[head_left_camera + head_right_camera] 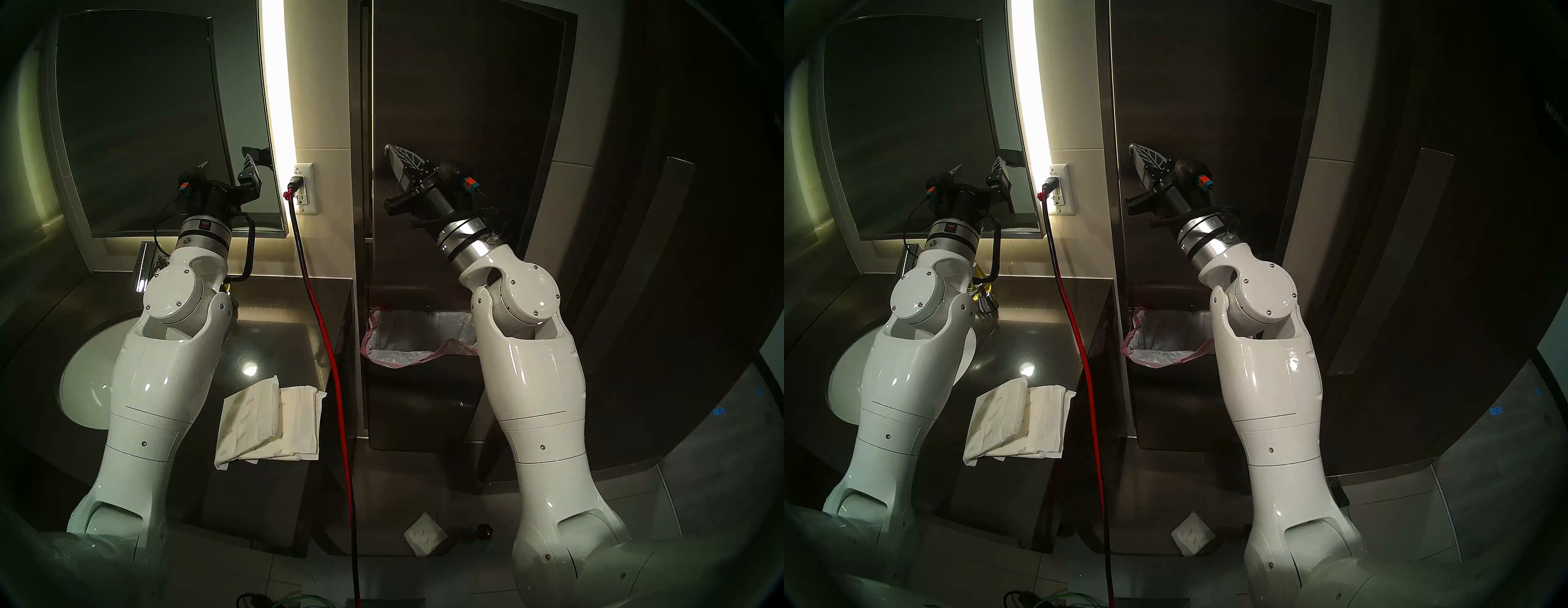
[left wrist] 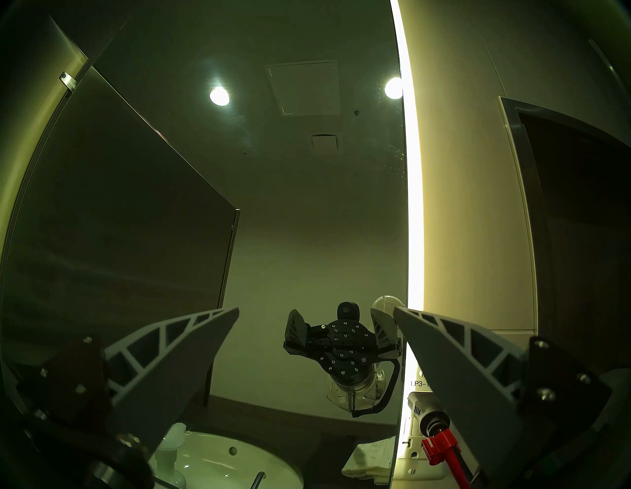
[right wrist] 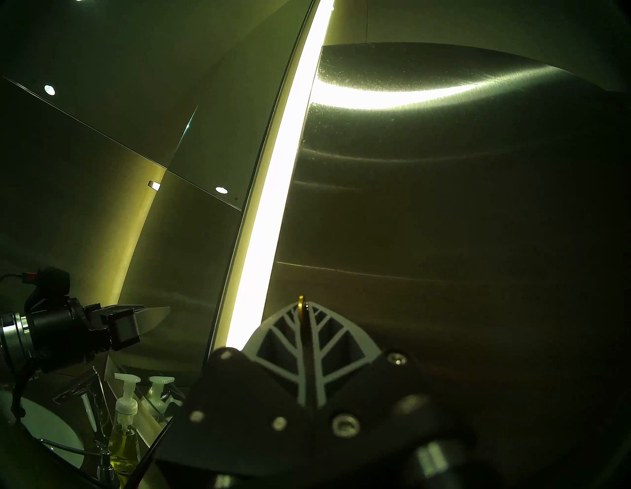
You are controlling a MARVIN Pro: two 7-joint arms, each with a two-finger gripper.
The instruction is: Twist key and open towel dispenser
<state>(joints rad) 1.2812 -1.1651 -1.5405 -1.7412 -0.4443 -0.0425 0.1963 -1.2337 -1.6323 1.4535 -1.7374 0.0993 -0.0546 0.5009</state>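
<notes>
The towel dispenser is a tall brushed-steel wall cabinet on the right; its door fills the right half of the right wrist view. My right gripper is raised against the door's left part, shut on the key. The key's small amber head shows edge-on between the closed fingertips, right at the steel. In both head views the fingers hide all but a small curved bit of the key. I cannot tell whether the door stands ajar. My left gripper hangs open and empty in front of the mirror, well to the left of the dispenser.
A steel waste bin with a pink-edged bag sits below the dispenser. A red-and-black cable drops from the wall outlet. Folded paper towels lie on the dark counter beside the sink. A soap bottle stands by the sink.
</notes>
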